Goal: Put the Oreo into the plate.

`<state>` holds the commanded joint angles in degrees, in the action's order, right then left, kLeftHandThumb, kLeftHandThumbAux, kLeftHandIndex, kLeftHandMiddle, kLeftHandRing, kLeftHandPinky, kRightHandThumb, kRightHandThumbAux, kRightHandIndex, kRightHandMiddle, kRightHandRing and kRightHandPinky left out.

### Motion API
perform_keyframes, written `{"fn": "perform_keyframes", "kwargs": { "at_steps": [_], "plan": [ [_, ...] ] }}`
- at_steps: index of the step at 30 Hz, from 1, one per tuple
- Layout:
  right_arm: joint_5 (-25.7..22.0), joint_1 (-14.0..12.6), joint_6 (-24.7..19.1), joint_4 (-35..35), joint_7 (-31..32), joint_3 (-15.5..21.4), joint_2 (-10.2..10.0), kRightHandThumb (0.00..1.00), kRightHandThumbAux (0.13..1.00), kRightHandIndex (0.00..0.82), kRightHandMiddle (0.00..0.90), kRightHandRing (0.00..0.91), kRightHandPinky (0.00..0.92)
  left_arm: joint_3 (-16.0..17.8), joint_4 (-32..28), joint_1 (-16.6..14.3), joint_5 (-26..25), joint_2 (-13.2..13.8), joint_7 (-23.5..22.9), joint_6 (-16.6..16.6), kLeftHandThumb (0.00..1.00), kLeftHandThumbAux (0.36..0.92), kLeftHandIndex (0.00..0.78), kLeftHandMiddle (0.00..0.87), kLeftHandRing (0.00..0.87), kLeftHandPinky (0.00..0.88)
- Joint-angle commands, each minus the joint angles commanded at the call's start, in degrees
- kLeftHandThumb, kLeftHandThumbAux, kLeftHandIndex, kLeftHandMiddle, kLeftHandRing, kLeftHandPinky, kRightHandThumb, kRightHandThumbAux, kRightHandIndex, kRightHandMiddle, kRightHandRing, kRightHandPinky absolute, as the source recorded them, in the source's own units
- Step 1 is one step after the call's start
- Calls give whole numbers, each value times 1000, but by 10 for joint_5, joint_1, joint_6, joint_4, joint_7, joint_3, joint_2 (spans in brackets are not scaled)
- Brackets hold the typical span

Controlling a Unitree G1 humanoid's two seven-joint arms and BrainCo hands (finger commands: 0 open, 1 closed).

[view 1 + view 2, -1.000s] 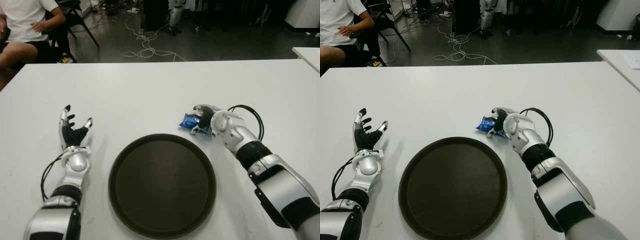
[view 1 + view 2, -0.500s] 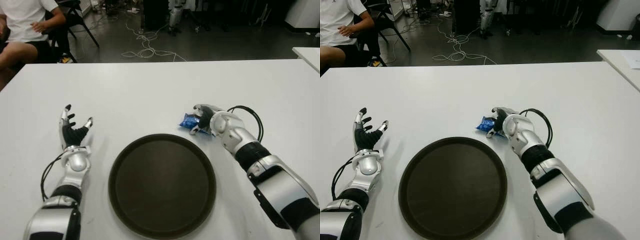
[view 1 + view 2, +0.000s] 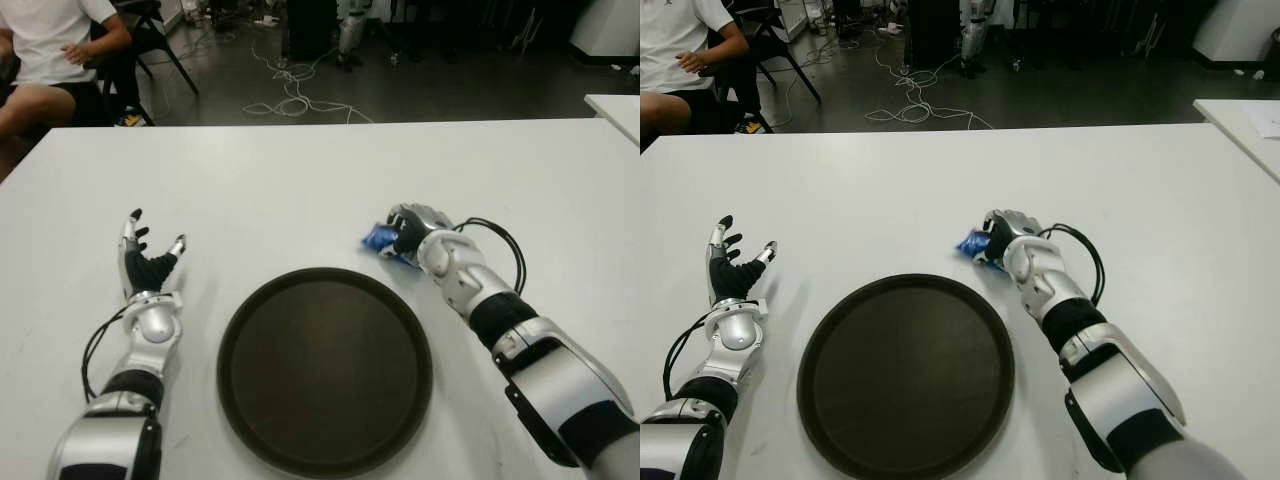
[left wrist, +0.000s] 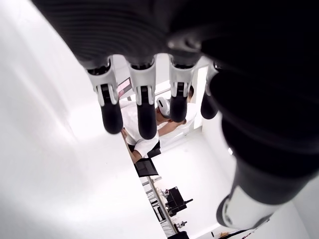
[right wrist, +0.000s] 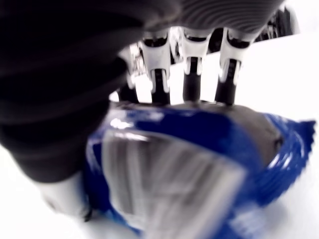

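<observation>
Right robot hand (image 3: 408, 226) grips the Oreo packet (image 3: 381, 239) beside the plate (image 3: 325, 368).

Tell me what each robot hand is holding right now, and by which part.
The right robot hand is closed over the small blue Oreo packet, fingers wrapped across its top, beyond the round dark plate. The left robot hand holds nothing, fingers spread.

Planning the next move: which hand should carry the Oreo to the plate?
Right. The right hand is already closed on the Oreo just beyond the plate; the left hand is open, far left.
</observation>
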<state>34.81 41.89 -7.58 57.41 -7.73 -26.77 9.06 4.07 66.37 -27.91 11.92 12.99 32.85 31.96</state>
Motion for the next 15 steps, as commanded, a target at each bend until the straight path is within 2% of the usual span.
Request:
{"fn": "perform_keyframes", "kwargs": {
  "at_steps": [4, 15],
  "plan": [
    [-13, 1, 16, 12, -16, 15, -4, 682, 734, 428, 697, 688, 678, 1, 0, 0, -1, 0, 0, 0, 250, 787, 114, 115, 150, 227],
    [-45, 0, 29, 19, -34, 46, -14, 683, 734, 433, 750, 754, 746, 1, 1, -1, -2, 0, -2, 0, 253, 784, 113, 128, 155, 212]
  ]
}}
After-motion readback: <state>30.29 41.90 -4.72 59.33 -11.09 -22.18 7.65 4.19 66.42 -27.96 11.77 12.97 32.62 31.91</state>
